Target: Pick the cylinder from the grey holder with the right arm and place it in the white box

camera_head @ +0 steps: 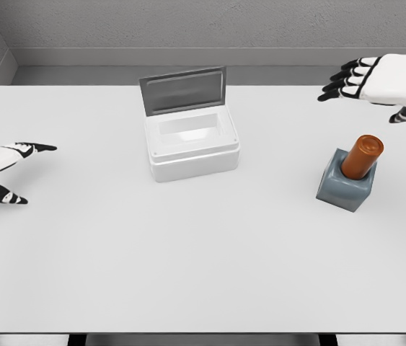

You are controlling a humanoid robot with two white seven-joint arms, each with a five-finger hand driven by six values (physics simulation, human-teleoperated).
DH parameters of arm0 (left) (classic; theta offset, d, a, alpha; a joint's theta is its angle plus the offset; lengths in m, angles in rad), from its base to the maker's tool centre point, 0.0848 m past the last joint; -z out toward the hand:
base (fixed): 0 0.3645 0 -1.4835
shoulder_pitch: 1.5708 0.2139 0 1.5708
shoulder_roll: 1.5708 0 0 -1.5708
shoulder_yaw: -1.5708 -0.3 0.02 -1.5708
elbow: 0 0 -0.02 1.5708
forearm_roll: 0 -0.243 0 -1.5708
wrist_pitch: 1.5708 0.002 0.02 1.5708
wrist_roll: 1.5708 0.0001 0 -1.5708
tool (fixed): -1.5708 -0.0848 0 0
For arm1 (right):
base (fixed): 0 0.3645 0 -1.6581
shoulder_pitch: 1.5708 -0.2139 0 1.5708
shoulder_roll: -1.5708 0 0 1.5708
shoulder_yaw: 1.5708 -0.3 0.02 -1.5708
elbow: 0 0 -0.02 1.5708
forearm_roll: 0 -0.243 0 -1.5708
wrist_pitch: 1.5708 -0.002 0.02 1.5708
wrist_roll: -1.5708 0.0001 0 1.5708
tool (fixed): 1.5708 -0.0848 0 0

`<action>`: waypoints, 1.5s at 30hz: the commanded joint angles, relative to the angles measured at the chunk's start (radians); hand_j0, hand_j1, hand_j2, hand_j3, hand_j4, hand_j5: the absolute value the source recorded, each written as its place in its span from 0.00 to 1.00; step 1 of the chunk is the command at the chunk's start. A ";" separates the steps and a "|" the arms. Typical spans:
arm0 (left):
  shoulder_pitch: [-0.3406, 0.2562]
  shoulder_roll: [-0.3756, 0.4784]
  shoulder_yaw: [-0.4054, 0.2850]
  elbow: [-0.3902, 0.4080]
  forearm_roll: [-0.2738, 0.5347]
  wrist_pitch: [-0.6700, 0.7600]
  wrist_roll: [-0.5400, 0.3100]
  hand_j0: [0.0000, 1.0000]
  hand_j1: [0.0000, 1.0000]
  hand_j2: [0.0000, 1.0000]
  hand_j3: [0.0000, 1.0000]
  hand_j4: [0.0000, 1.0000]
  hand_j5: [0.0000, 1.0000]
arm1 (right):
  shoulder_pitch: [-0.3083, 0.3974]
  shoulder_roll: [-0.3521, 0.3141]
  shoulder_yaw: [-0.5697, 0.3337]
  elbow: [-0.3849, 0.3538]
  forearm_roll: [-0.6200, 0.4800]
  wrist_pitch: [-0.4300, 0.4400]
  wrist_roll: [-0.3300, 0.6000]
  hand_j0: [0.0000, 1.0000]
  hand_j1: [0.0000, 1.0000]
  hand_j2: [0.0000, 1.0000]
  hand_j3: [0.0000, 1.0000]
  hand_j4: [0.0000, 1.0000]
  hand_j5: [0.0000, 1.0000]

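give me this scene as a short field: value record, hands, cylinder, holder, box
right hand: open, raised behind the cylinder, holding nothing
left hand: open, at the table's left edge
cylinder: orange-brown, tilted, seated in the holder
grey holder: on the table, right side
white box: mid-table, lid open, inside looks empty
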 commanded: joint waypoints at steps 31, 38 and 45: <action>-0.077 -0.069 -0.166 -0.050 0.659 0.001 0.012 1.00 1.00 1.00 1.00 1.00 1.00 | 0.118 -0.009 0.080 0.028 0.061 0.002 0.000 1.00 1.00 1.00 1.00 1.00 1.00; -0.084 -0.093 -0.166 -0.049 0.751 0.001 0.012 1.00 1.00 1.00 1.00 1.00 1.00 | 0.120 -0.009 0.073 0.049 0.062 0.002 0.000 1.00 1.00 1.00 1.00 1.00 1.00; -0.083 -0.119 -0.168 -0.052 0.740 0.001 0.010 1.00 1.00 1.00 1.00 1.00 1.00 | 0.126 -0.009 0.072 0.065 0.075 0.002 0.000 1.00 1.00 1.00 1.00 1.00 1.00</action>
